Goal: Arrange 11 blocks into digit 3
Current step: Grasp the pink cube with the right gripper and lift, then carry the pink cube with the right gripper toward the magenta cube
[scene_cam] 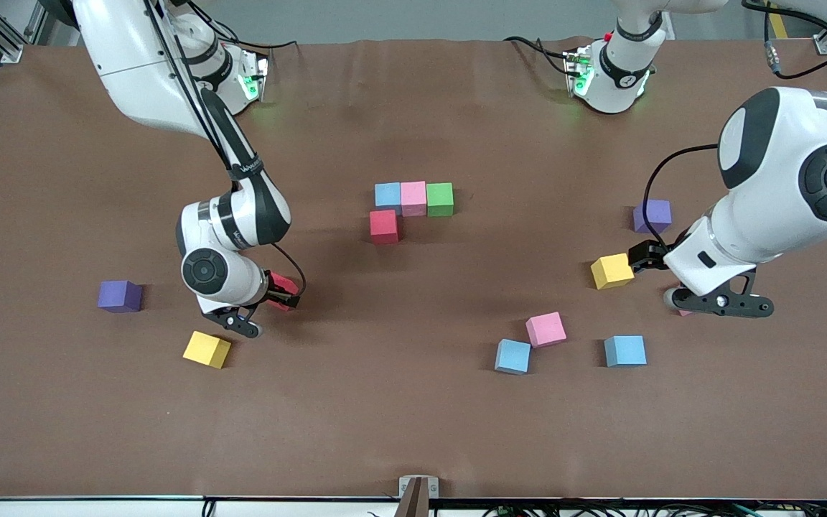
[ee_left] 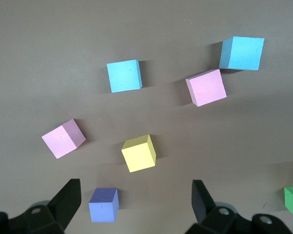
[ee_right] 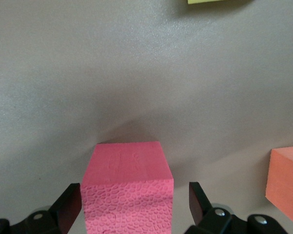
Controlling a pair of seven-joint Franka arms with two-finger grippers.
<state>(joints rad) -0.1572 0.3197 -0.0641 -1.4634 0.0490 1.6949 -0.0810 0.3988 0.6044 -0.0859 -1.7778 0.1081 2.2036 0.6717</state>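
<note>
Brown table [scene_cam: 413, 431] strewn with coloured blocks [scene_cam: 413, 198]

- The table cover [scene_cam: 413, 416] is looking like matt brown cloth or paper, lying with faint creases.
- The red block [ee_right: 128, 192] is showing a matt, foam-like skin, pebbled on one face (smoother on the adjoining one).
- The orange block [ee_right: 287, 183] is appearing matt and finely grained.
- The arm shells [scene_cam: 779, 201] are gleaming as glossy white plastic.
- The right gripper's fingers [ee_right: 68, 207] are looking like dull black plastic.
</note>
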